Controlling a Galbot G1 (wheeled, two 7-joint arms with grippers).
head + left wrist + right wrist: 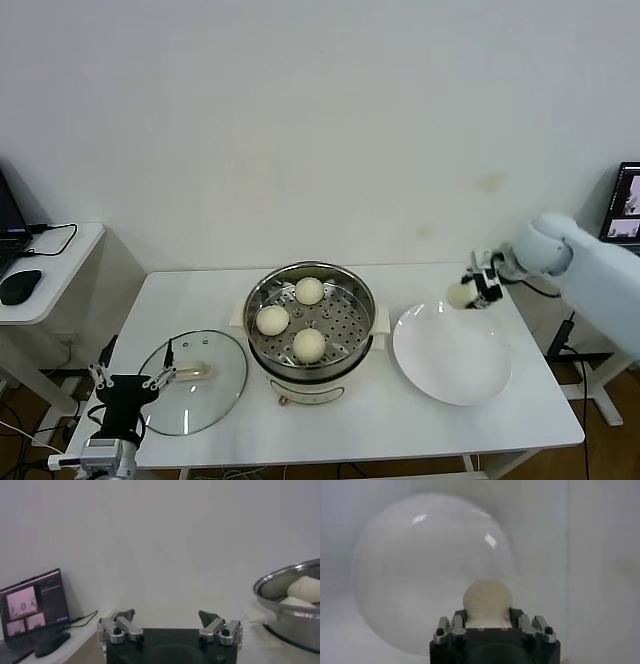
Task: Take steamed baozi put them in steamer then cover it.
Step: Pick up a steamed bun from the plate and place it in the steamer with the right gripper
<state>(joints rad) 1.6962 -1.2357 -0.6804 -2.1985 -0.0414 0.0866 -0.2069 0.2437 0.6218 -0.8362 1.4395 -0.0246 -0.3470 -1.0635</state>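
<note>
Overhead, we saw three baozi (309,344) in the steamer (311,316), the cover (192,381) lying beside it, and our right gripper (463,294) clamped on the fourth baozi (459,295) over the plate (452,353); our left wrist showed the left gripper (170,625) parked, fingers apart; our right wrist confirmed the grip.

The white table (400,410) occupies the lower centre of the head view. Directly on it: the glass cover (195,383) at lower left, the steamer (311,340) at centre, the white plate (452,353) at right.
</note>
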